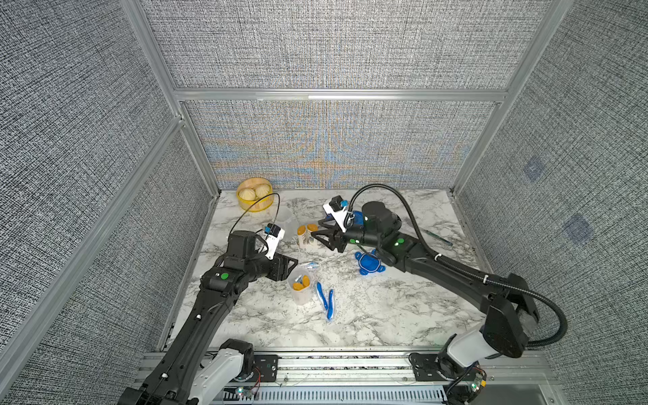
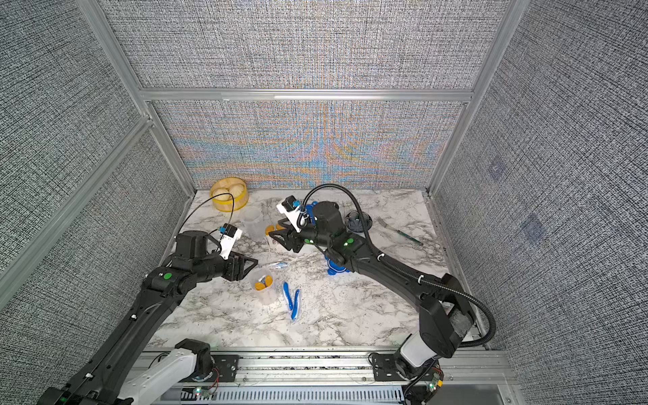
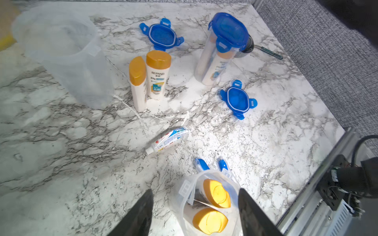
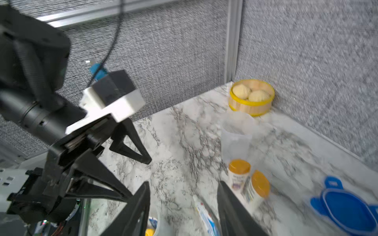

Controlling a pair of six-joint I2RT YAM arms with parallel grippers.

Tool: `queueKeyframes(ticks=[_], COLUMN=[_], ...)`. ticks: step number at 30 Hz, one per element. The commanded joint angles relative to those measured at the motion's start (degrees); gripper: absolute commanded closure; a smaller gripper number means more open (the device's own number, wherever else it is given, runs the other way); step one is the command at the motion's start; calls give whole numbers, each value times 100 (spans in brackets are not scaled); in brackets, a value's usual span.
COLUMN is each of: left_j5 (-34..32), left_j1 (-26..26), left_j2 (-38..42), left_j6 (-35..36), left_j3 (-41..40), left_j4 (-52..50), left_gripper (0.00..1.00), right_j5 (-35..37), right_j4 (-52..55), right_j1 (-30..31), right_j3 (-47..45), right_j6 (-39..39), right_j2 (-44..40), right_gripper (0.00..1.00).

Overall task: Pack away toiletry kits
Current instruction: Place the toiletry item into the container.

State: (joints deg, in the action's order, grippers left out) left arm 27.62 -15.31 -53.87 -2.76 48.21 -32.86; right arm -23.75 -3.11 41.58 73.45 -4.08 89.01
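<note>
Filling the open cup (image 1: 301, 288) seems the step in hand: two bottles (image 3: 216, 196) stand inside, while the toothpaste tube (image 3: 167, 140) and toothbrushes (image 1: 322, 296) lie near it. The left gripper (image 3: 195, 193) hovers at its rim and the right gripper (image 4: 184, 185) beyond it, both with jaws apart and empty. Next, I'd say, comes a low pinch on a toothbrush.

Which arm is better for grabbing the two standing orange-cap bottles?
Right. The right gripper is open beside the standing bottles; the left gripper hovers at the open cup, farther off.

Two orange-capped bottles (image 1: 306, 240) stand upright near the middle of the surface (image 1: 385, 315); a clear cup (image 1: 301, 297) beside two flat blue toothbrushes (image 1: 322, 296) holds two more.
</note>
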Motion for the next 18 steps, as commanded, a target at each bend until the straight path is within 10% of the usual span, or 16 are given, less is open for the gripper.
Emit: queueKeyframes(ticks=[1,11,18], left_j5=[387,-261,-554], left_j1=[-38,-574,-827], left_j2=[122,156,-42], left_j6=[219,636,693], left_j3=[-12,-2,153], left_j4=[270,-284,-818], left_gripper=[35,36,36], right_j5=[169,-599,-866], right_j4=[2541,5392,4741], right_j1=[-260,-371,60], right_j3=[413,727,178], right_j6=[-902,-2789,-3538], right_j2=[37,356,1054], right_gripper=[50,55,55])
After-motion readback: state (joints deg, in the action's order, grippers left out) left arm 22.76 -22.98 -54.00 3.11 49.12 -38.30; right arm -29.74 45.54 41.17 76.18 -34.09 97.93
